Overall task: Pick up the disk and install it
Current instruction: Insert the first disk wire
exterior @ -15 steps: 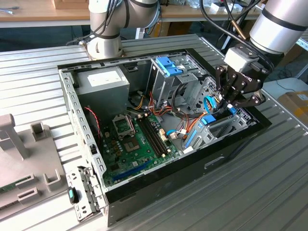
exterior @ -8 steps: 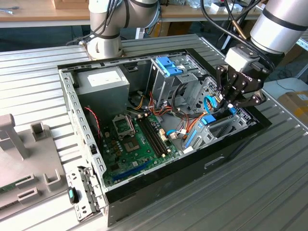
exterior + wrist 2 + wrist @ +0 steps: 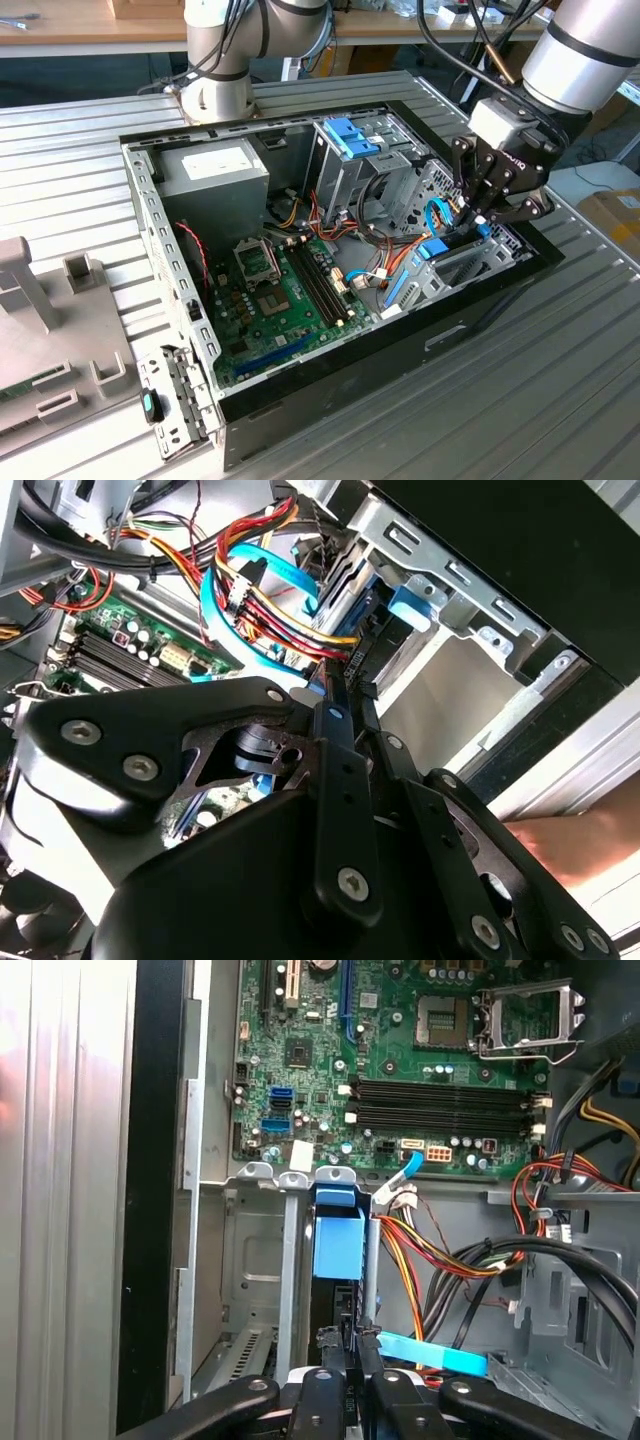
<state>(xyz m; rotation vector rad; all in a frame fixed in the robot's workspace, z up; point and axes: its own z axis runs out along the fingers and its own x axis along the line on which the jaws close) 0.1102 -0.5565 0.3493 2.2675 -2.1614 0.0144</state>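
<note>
the case (image 3: pixel 470 315) lies open on its side on a ribbed metal table (image 3: pixel 520 410), with the board (image 3: pixel 270 300) flat on its floor. the gripper (image 3: pixel 478 215) hangs over the corner of the case on the exterior view's right, above the metal bay (image 3: pixel 470 262) there.

the disk (image 3: pixel 432 250) stands on edge inside that bay, slid down between the bay's thin metal walls. in the first wrist view its bright blue carrier (image 3: pixel 338 1240) fills the slot of the bay (image 3: pixel 250 1260), and the disk's dark end rises from the slot toward the arm. the board (image 3: pixel 420 1060) lies just beyond the bay's far edge.

the gripper (image 3: pixel 346 1348) is right over that dark end. the jaws are drawn together with no more than a sliver between them, and i can't make out whether the disk's end is clamped between the fingers (image 3: pixel 328 1360). the tips are at the disk's end, touching or very nearly so; which of the two i cannot tell. in the second wrist view the gripper (image 3: pixel 345 685) shows the same narrow, closed stance.

a flat blue cable (image 3: pixel 440 1362) runs beside the fingers, and a bundle of red, yellow and black cables (image 3: pixel 440 1260) loops past the bay just beside the disk. in the exterior view a second blue carrier (image 3: pixel 350 135) sits in the upright cage (image 3: pixel 345 175) at the case's far side, well apart from the gripper.
</note>
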